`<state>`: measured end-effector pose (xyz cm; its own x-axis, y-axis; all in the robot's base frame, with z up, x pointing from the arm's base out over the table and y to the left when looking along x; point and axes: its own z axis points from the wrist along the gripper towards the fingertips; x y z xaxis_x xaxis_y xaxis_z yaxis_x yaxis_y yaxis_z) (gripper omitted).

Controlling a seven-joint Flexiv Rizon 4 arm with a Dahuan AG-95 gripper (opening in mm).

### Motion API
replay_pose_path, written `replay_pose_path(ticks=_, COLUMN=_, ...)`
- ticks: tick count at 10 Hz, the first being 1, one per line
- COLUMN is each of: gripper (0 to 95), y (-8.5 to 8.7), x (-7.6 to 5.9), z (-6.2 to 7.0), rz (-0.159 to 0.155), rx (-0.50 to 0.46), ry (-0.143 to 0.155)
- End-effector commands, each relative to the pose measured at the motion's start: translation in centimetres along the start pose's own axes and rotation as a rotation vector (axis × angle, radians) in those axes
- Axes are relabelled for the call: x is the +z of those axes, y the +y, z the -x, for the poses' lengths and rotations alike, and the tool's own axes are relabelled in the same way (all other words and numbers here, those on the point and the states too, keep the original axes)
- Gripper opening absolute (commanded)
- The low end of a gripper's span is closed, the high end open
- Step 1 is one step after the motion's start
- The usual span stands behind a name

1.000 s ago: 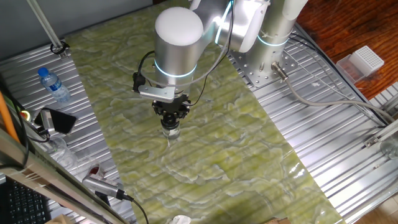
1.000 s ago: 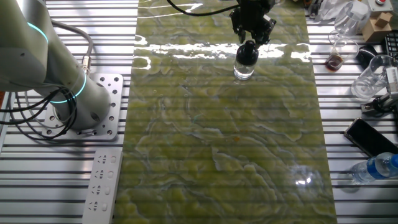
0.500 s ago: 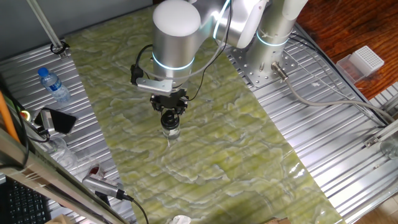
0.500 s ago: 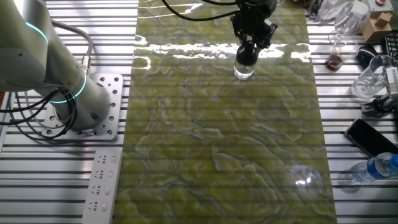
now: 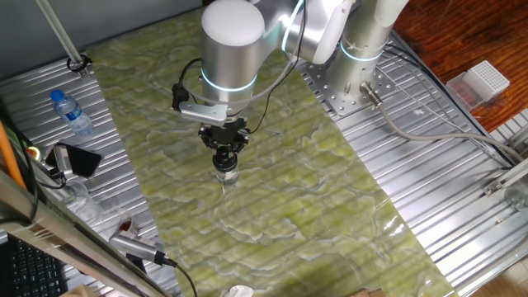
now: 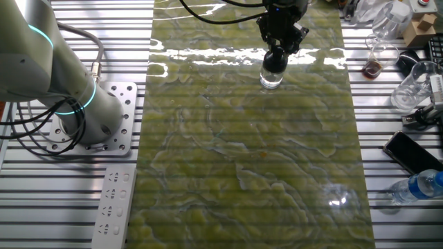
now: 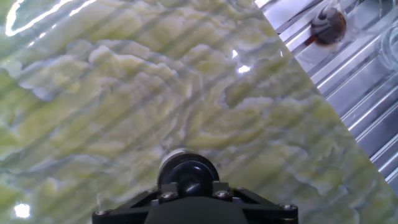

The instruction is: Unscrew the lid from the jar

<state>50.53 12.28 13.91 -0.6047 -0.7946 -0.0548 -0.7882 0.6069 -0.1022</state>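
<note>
While the lid (image 6: 275,58) sits on the jar (image 6: 270,77) with no gap that I can make out, I judge the unscrewing unfinished: the cap is not off, and lifting it clear is left to do. My gripper (image 5: 224,150) hangs straight down over the jar, its fingers reaching to the black cap, and I read it as clenched on the lid, though the contact is small in both fixed views. From my hand camera the lid (image 7: 188,173) lies right below the fingers, the jar hidden beneath it. My wrist is upright, the arm reaching out over the green mat (image 5: 272,190), and the jar stands on that mat directly under me.
</note>
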Motion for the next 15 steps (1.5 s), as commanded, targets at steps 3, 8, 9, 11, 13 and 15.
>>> replay_pose_path(ticks=3, gripper=0.0, y=-0.01, x=0.07, z=-0.02, rz=0.004, rx=0.003, ry=-0.007)
replay_pose_path(ticks=8, gripper=0.0, y=-0.01, x=-0.09, z=-0.01, rz=0.004, rx=-0.154, ry=-0.007)
replay_pose_path(ticks=9, gripper=0.0, y=-0.01, x=-0.15, z=-0.01, rz=0.004, rx=-0.190, ry=-0.008)
replay_pose_path(ticks=11, gripper=0.0, y=-0.01, x=-0.15, z=-0.01, rz=0.002, rx=-0.255, ry=-0.009)
replay_pose_path(ticks=13, gripper=0.0, y=-0.01, x=-0.15, z=-0.01, rz=-0.005, rx=-0.332, ry=-0.010)
replay_pose_path(ticks=15, gripper=0.0, y=-0.01, x=-0.15, z=-0.01, rz=-0.019, rx=-0.396, ry=-0.015)
